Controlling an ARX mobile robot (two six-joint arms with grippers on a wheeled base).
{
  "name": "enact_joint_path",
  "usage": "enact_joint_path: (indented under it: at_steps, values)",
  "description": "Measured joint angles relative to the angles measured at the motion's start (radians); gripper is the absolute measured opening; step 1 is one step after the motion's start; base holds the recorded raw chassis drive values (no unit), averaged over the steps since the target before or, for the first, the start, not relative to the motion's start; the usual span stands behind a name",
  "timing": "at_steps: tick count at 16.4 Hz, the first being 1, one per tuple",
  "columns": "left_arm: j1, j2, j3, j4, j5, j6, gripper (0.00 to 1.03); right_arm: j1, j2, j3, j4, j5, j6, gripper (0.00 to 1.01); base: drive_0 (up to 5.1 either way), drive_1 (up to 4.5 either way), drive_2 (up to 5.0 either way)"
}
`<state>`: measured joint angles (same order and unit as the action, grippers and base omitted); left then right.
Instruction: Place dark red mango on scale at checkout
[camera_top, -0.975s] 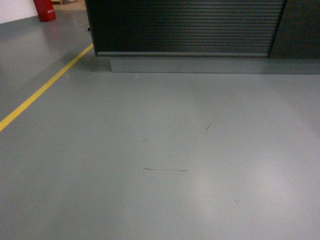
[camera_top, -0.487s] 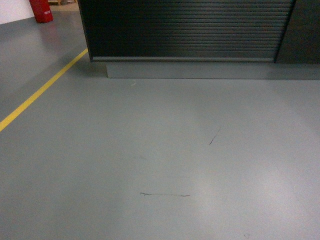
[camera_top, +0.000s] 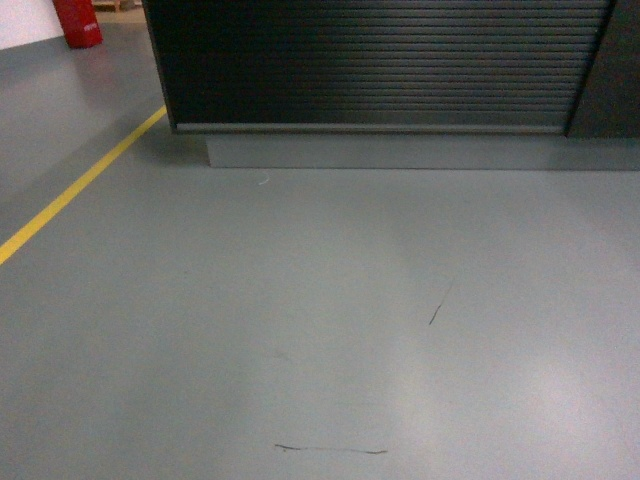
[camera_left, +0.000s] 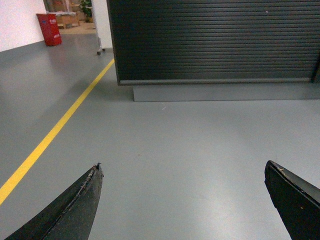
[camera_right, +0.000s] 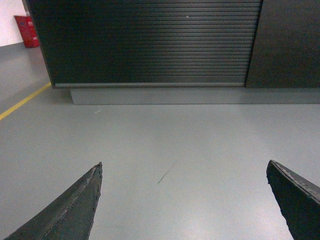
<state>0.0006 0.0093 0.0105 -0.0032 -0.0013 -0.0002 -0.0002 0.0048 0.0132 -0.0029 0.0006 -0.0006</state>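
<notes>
The checkout (camera_top: 370, 65) is a dark counter with a ribbed slatted front on a grey plinth, filling the top of the head view; its top is out of view. It also fills the upper part of both wrist views, checkout (camera_left: 215, 40) and checkout (camera_right: 150, 42). The dark red mango and the scale are out of view. My left gripper (camera_left: 182, 167) is open over bare floor, nothing between its fingers. Likewise my right gripper (camera_right: 184, 166) is open and empty, pointing at the counter. Neither gripper shows in the head view.
Grey floor (camera_top: 320, 320) stretches between me and the counter. A yellow floor line (camera_top: 75, 190) runs diagonally on the left. A red object (camera_top: 78, 22) stands at the far left. A plain dark panel (camera_right: 290, 42) adjoins the slatted front on the right.
The counter has grown larger and dropped lower in the head view, and the floor scratches have slid toward the bottom edge: the base has rolled closer to the checkout.
</notes>
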Motion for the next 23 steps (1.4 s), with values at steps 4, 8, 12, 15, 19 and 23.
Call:
enact_joint_path:
  at_steps: [4, 8, 12, 15, 19, 23]
  values:
    - [0.000, 0.000, 0.000, 0.000, 0.001, 0.000, 0.98, 0.000, 0.000, 0.000, -0.005, 0.000, 0.000, 0.98, 0.0, 3.84, -3.8]
    - [0.000, 0.000, 0.000, -0.002, 0.001, 0.000, 0.98, 0.000, 0.000, 0.000, -0.004, -0.001, 0.000, 0.98, 0.1, 3.23, -3.1]
    - [0.000, 0.000, 0.000, 0.000, 0.001, 0.000, 0.98, 0.000, 0.000, 0.000, -0.002, 0.000, 0.000, 0.98, 0.1, 3.03, -2.9]
    - [0.000, 0.000, 0.000, 0.000, 0.001, 0.000, 0.98, 0.000, 0.000, 0.000, -0.001, 0.000, 0.000, 0.98, 0.1, 3.03, -2.9]
    - [0.000, 0.000, 0.000, 0.000, 0.001, 0.000, 0.98, 0.000, 0.000, 0.000, -0.001, 0.000, 0.000, 0.98, 0.1, 3.03, -2.9]
    - [0.000, 0.000, 0.000, 0.000, 0.000, 0.000, 0.98, 0.000, 0.000, 0.000, -0.001, 0.000, 0.000, 0.98, 0.1, 3.03, -2.9]
